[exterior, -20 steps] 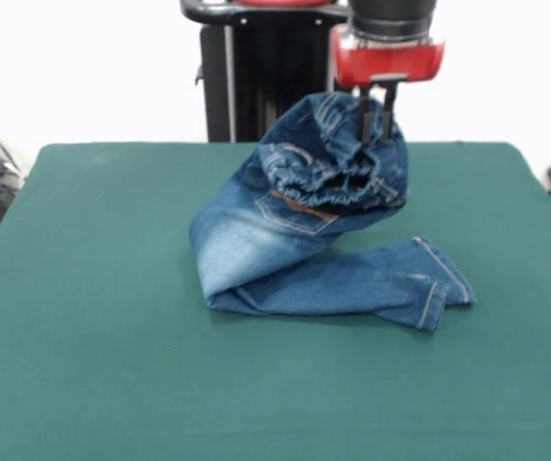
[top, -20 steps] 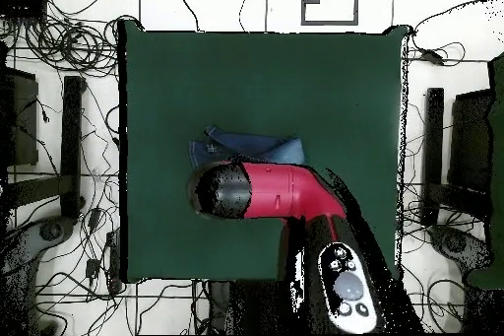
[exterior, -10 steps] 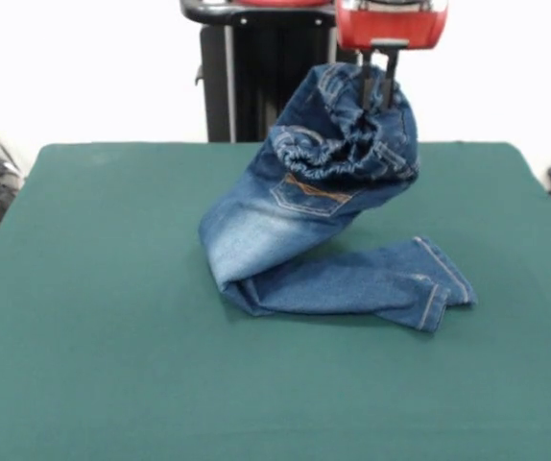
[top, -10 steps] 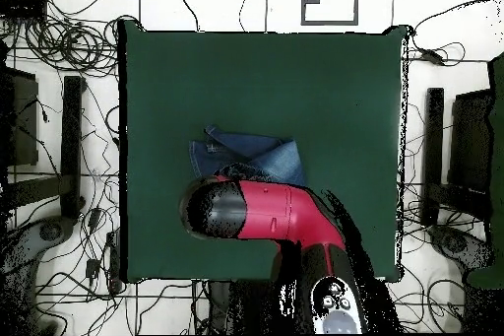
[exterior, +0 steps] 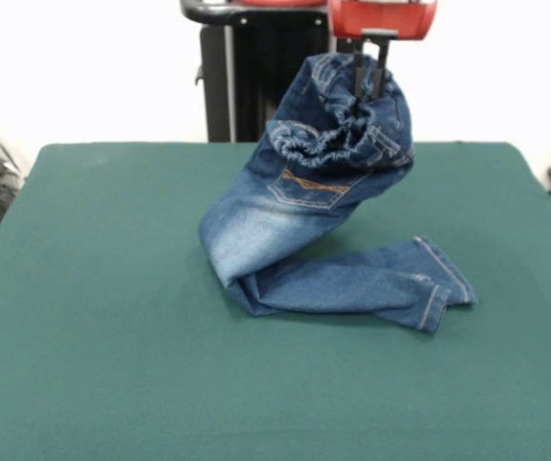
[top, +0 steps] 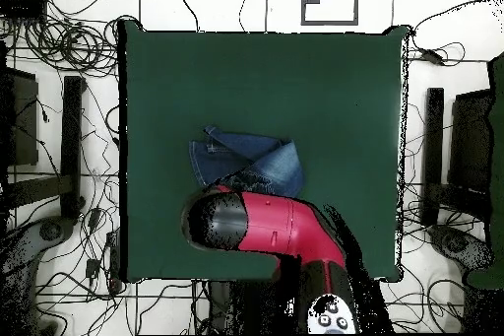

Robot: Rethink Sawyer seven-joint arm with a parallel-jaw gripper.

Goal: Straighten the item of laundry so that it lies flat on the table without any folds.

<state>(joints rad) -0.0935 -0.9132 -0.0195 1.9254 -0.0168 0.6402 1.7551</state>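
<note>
Green worktop [exterior: 83, 365]: one, felt-like, far wider than the garment; broad bare cloth on every side, and the front view shows the whole near stretch free.
Worktop edges: all four show in the overhead view [top: 325, 86]; the denim sits well inside them, nearer the robot's side than the opposite edge.
Arm [top: 271, 226]: one, red and black, reaching over the robot-side edge and covering part of the garment from above.
Jeans [exterior: 295, 230]: one pair, blue denim with pale faded patches, and they're up — waist end hoisted clear off the cloth, bunched and gathered at the top.
Legs: folded, lying on the worktop and bending away to a hemmed cuff [exterior: 439, 288] resting flat, well clear of any edge.
Pocket [exterior: 314, 182]: one back pocket on show, orange-tan stitching, hanging tilted.
Tool [exterior: 368, 77]: one, dark prongs dropping from the red wrist, pinched onto the bunched waist of the jeans.
Writing: no brand or label can be read on the denim.
</note>
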